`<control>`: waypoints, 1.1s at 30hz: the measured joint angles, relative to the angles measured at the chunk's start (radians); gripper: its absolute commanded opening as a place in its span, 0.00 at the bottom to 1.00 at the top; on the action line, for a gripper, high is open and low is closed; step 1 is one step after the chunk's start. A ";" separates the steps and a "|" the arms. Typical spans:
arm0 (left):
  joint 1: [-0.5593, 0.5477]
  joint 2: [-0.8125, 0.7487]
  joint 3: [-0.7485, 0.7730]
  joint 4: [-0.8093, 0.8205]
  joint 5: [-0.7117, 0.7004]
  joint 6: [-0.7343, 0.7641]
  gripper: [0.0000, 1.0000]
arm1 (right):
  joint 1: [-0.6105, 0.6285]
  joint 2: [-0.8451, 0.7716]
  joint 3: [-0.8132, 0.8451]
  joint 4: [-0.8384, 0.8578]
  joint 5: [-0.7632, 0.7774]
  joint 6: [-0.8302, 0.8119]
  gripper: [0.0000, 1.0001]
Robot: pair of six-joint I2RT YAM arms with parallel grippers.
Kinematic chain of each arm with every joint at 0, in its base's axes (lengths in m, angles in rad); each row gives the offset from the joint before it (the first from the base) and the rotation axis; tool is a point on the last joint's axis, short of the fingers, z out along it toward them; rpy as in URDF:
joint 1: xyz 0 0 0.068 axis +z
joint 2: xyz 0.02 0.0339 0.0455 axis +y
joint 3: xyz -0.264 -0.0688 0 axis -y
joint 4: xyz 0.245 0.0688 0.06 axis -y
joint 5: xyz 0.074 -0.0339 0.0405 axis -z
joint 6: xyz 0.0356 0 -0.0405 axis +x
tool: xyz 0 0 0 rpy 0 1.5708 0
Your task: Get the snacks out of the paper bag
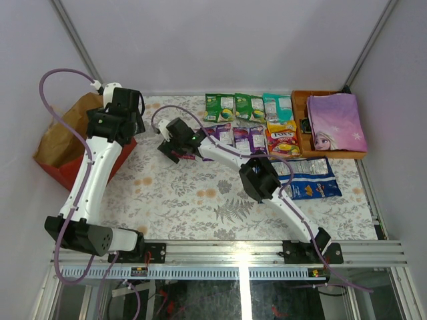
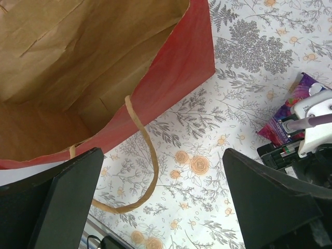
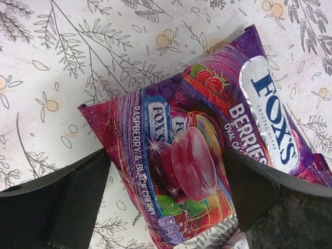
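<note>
Floral-cloth desk [image 1: 200,200]. Right end effector [image 3: 166,171] spread wide astride purple packet [image 3: 192,155], which lies flat, face up (not pinched), long axis diagonal across the gap, logo end pointing upper right in wrist view. Reads as set-down step; next calls for lifting straight clear. Left end effector [image 2: 163,171] spread, empty, at paper bag [image 2: 176,67] mouth; visible interior bare.

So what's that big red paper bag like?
The tall red paper bag is plain brown inside and creased. It seems to stand upright at the left edge of the flowery white tablecloth, mouth wide open, nothing showing inside. Its brown paper handle sticks out above that cloth. The open left pincer hovers nearby, not touching.
</note>
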 measured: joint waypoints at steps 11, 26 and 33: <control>0.000 -0.011 -0.017 0.028 0.040 0.000 1.00 | -0.037 -0.089 -0.193 0.087 -0.062 -0.019 0.95; 0.001 -0.014 -0.028 0.048 0.081 0.000 1.00 | -0.127 -0.192 -0.275 -0.034 -0.356 -0.084 0.95; 0.001 -0.014 -0.028 0.049 0.084 0.000 1.00 | -0.137 -0.305 -0.335 0.048 -0.458 0.028 0.82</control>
